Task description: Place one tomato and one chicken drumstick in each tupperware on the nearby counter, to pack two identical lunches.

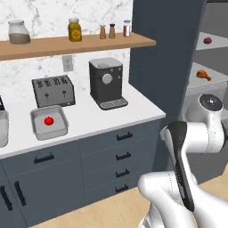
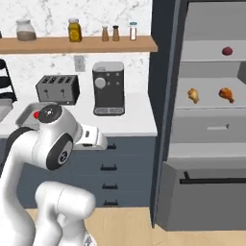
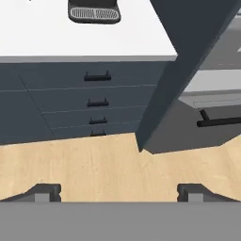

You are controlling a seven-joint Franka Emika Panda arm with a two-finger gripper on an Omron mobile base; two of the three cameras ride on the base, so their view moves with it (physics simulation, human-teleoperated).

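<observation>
On the white counter (image 1: 133, 111), a light-grey tupperware (image 1: 57, 129) stands in front of the toaster with a red tomato (image 1: 49, 120) inside. A second tupperware (image 1: 2, 128) is cut off by the left edge. To the right, pale grey shelves hold another tomato (image 2: 227, 51) and two chicken drumsticks (image 2: 193, 95) (image 2: 226, 94); one drumstick (image 1: 204, 75) appears in the left base view too. My gripper (image 3: 120, 193) is open and empty, its fingertips (image 3: 47, 192) wide apart, looking down at the wooden floor in front of the drawers, far from all the food.
A dark toaster (image 1: 53, 90) and a coffee machine (image 1: 106, 82) stand at the back of the counter. A wooden shelf (image 1: 80, 43) above carries jars. A tall dark blue panel (image 2: 161, 110) separates the counter from the shelves, with a handled drawer (image 2: 211, 192) below them.
</observation>
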